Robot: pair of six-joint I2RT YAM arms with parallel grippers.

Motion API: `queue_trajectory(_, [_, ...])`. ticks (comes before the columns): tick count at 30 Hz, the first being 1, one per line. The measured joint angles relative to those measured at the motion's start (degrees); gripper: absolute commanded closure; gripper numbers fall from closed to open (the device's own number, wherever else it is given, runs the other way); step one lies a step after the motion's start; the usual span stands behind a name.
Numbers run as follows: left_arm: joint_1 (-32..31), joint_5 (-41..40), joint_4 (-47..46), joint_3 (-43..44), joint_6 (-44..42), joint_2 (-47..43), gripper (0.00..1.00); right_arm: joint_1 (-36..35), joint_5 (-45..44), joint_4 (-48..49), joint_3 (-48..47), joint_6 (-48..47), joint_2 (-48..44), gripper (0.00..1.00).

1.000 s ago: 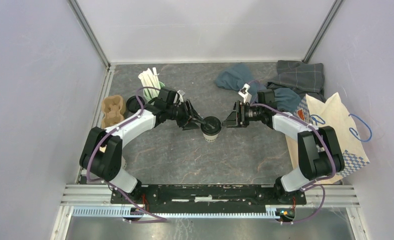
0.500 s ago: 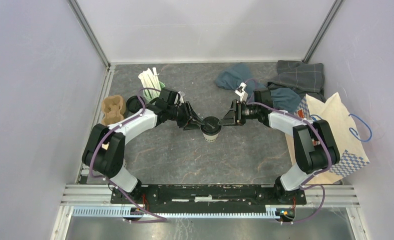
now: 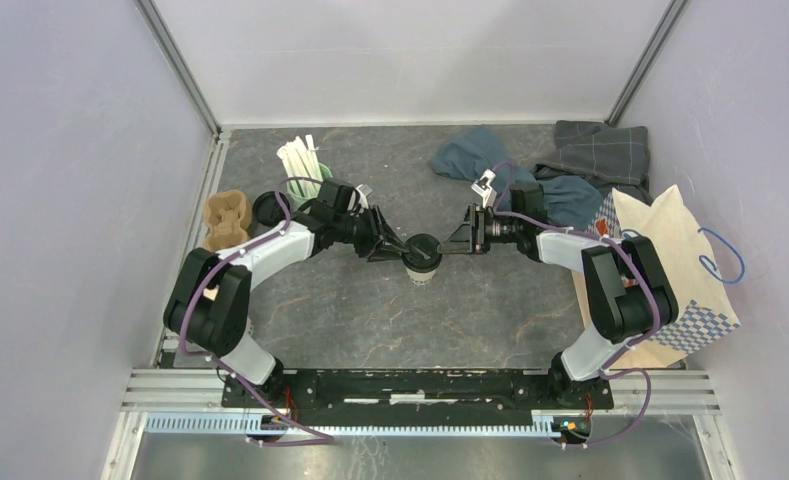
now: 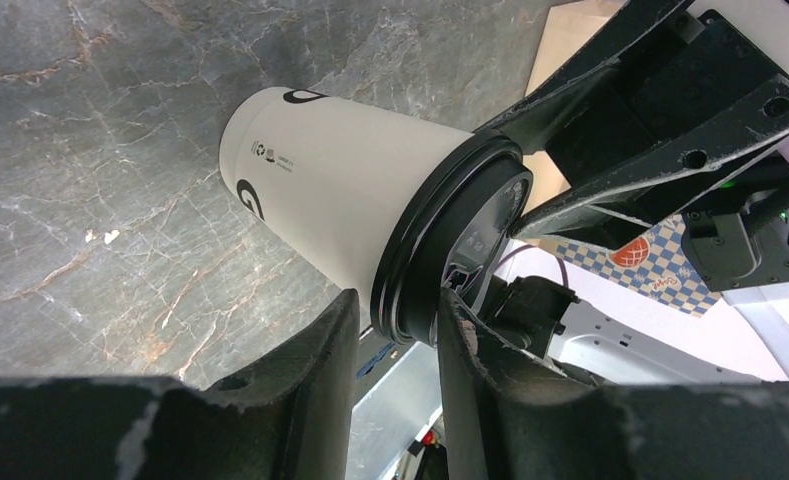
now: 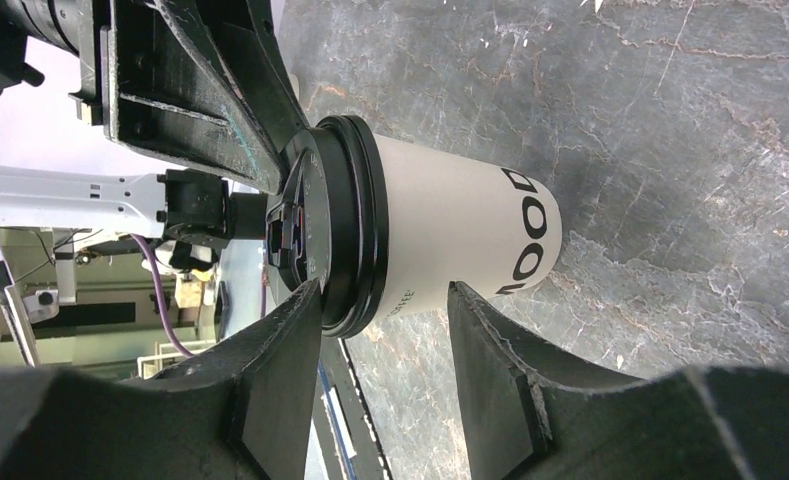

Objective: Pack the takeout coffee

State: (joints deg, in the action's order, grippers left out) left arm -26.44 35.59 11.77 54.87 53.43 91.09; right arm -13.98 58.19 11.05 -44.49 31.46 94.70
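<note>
The right gripper (image 5: 385, 300) had closed in around the lid of the takeout coffee (image 3: 422, 256), upright on the table (image 3: 370, 310), grip not yet certain, while the left gripper (image 4: 397, 312) tightened its pinch there, suggesting they are fastening the lid

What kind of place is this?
Probably a robot test cell, not a café: plain walls enclose the table, two arms are bolted to a metal rail, and the takeout coffee and paper bag look staged.
</note>
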Motion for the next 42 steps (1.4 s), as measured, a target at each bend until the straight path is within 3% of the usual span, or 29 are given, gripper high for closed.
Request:
queue_trajectory(7, [0.48,0.55,-2.54,-1.51,-0.81,-0.39,0.59,0.74,0.92,2.21,0.5,0.55,0.85,0.46])
queue_trajectory(11, [0.52,0.48,-0.85,-0.61,-1.81,-0.39,0.44,0.66,0.26,-2.03,-1.53,-1.01,0.92,0.31])
queue_trajectory(17, [0.72,-1.16,8.02,4.37,-5.33,-0.39,0.25,0.66,-1.97,-12.17,-6.19,-5.16,0.92,0.19])
queue_trajectory(25, [0.76,-2.27,12.13,10.8,-7.69,-0.39,0.23,0.2,-2.54,-15.54,-8.39,-6.62,0.72,0.11])
queue_trajectory(29, [0.7,-2.12,12.22,9.22,-7.69,-0.39,0.3,-0.68,-2.32,-14.73,-10.32,-6.16,1.79,0.11])
queue_trajectory(42, [0.7,-0.57,9.38,5.86,-7.65,1.44,0.48,-2.71,-1.4,-8.46,-12.87,-1.68,8.46,0.29])
